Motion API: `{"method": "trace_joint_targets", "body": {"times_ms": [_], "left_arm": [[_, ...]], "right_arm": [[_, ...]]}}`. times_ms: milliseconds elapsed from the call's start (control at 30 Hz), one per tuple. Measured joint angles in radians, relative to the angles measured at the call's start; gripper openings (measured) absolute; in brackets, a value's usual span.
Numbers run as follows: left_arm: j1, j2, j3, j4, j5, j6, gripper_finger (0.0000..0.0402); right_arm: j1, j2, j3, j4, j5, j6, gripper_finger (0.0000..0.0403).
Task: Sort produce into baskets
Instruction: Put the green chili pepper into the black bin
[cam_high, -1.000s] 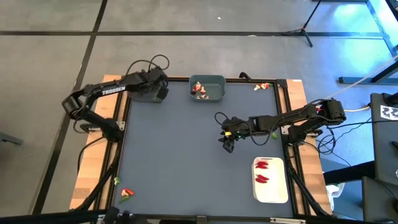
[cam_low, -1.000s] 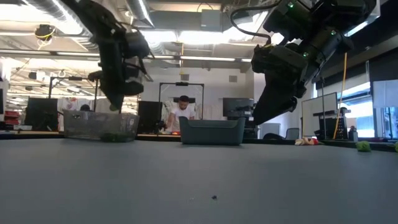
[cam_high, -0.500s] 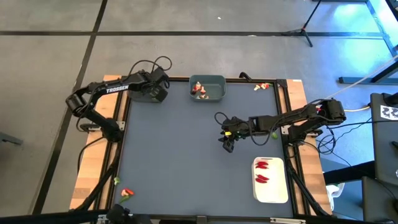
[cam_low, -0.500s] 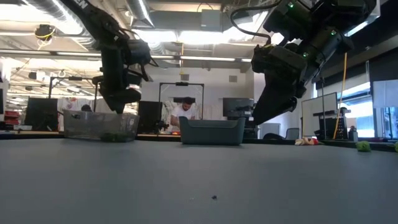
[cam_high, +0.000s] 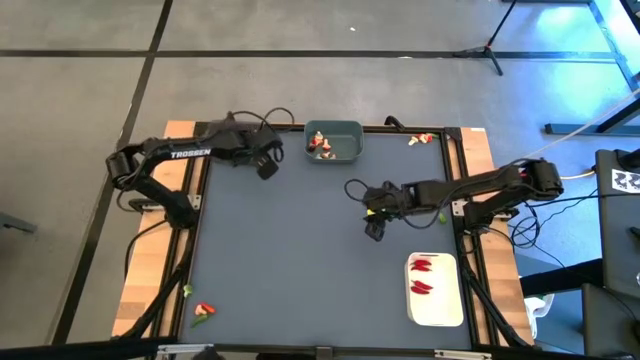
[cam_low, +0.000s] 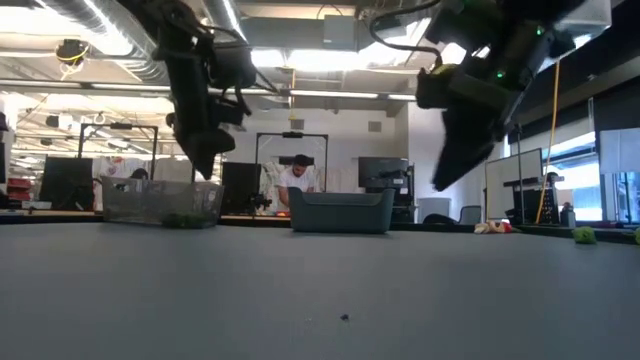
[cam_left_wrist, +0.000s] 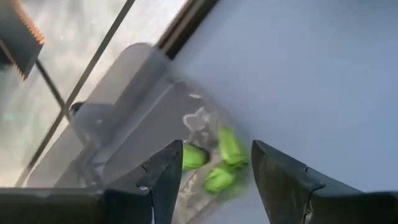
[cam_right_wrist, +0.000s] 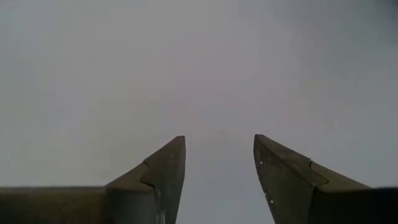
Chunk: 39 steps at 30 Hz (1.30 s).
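My left gripper (cam_left_wrist: 214, 163) has its jaws about half open with nothing between them; just past the fingertips I see three small green pieces (cam_left_wrist: 219, 163) lying in the clear-walled bin (cam_left_wrist: 134, 118) at the table's far left corner. My right gripper (cam_right_wrist: 217, 163) is also about half open and empty, looking down on bare grey table (cam_high: 300, 250) near the middle.

I judge one drop as done: the greens are in their bin and the left arm is clear of it. Chili pieces (cam_high: 421, 276) lie in the white tray (cam_high: 437, 305), and tan and red pieces (cam_high: 320, 146) in the grey-teal bin (cam_high: 335, 141). Still loose are pieces near the far right corner (cam_high: 420, 139) and a red and green cluster at the near left edge (cam_high: 202, 311). The next move calls for sending a gripper to one of these, coming down over a single tiny piece and closing carefully.

Since a second ago, the left jaws have opened from nearly shut, and the gripper has swung off the bin toward the table's middle. The right gripper has shifted slightly.
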Motion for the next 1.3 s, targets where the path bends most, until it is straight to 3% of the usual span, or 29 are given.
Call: {"method": "trace_joint_targets", "body": {"times_ms": [233,500,800,1300], "left_arm": [[-0.110,0.000,0.000,0.028,0.092,-0.047,0.0184],[-0.200,0.000,0.000,0.031,0.106,-0.073,0.0182],[-0.247,0.000,0.000,0.042,0.106,-0.055,0.0182],[-0.288,0.000,0.000,0.144,0.107,-0.024,0.0182]], "right_arm": [[0.000,-0.031,0.109,-0.437,0.217,0.103,0.0191],[-0.111,-0.029,0.084,-0.764,0.272,0.309,0.0191],[-0.298,-0.029,-0.018,-0.720,0.134,0.298,0.0191],[-0.444,-0.029,-0.166,-0.625,0.097,0.274,0.0191]]}}
